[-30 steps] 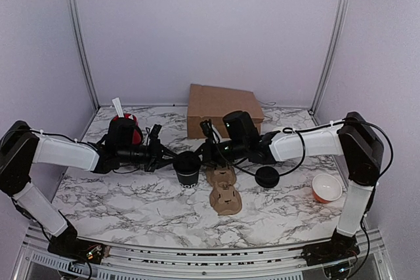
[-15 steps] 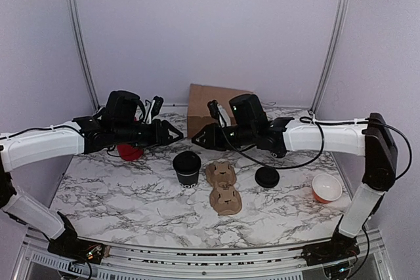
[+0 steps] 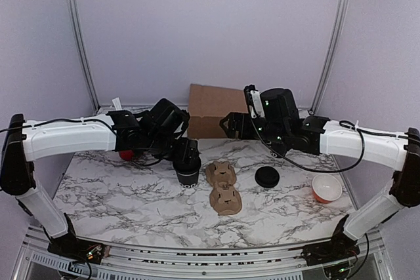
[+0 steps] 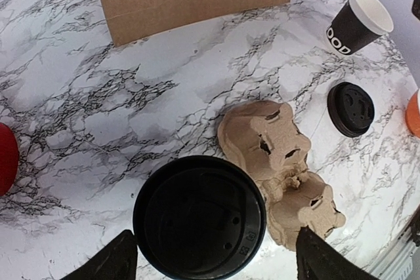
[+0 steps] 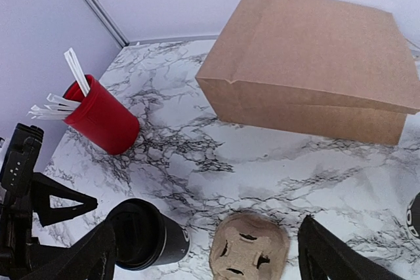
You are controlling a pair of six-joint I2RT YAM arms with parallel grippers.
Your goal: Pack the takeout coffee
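The takeout coffee (image 3: 188, 168) is a black cup with a black lid, standing on the marble table just left of the brown cardboard carrier (image 3: 224, 188). My left gripper (image 3: 186, 149) hovers right over it. In the left wrist view the lid (image 4: 200, 218) fills the space between the open fingers of that gripper (image 4: 216, 261), with a gap only on the right side. My right gripper (image 3: 230, 125) hangs open, higher, in front of the brown paper bag (image 3: 216, 106). Its wrist view looks down on the coffee (image 5: 144, 235) and the carrier (image 5: 249, 250) between the spread fingers of the gripper (image 5: 211, 257).
A loose black lid (image 3: 267, 176) lies right of the carrier. An orange bowl (image 3: 326, 188) is at the right. An open black cup with a white rim (image 4: 359, 23) stands at the back right. A red cup with straws (image 5: 102, 117) stands at the back left.
Both grippers have gone from shut to open. They lifted off the cup; the left swung back above it, the right withdrew up and right toward the bag. The cup has not moved.
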